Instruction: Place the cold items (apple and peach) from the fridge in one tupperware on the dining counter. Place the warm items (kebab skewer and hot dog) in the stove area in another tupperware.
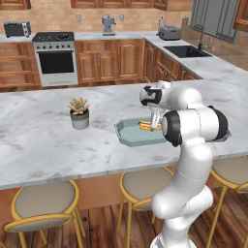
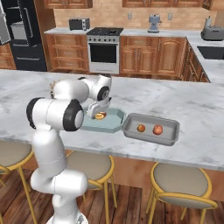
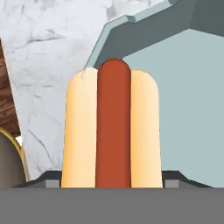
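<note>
My gripper (image 1: 154, 126) (image 2: 98, 114) hangs low over the pale teal tupperware (image 1: 130, 135) (image 2: 114, 119) on the dining counter (image 1: 38, 145) (image 2: 192, 100). It is shut on the hot dog (image 3: 113, 127) (image 1: 147, 126) (image 2: 101, 116), whose bun sides press against both finger tips. The hot dog is within the tray's rim (image 3: 131, 22). Beside it stands the greyish tupperware (image 2: 171, 127) holding two round reddish fruits, the apple and peach (image 2: 141, 128) (image 2: 157, 130); I cannot tell which is which. The kebab skewer is hidden from me.
A small potted plant (image 1: 79, 112) stands on the counter left of the teal tray. Yellow-framed stools (image 1: 46, 203) (image 2: 181, 183) line the near edge. Behind are the stove (image 1: 54, 53) (image 2: 104, 46), the black fridge (image 2: 26, 35) and a sink (image 1: 186, 51).
</note>
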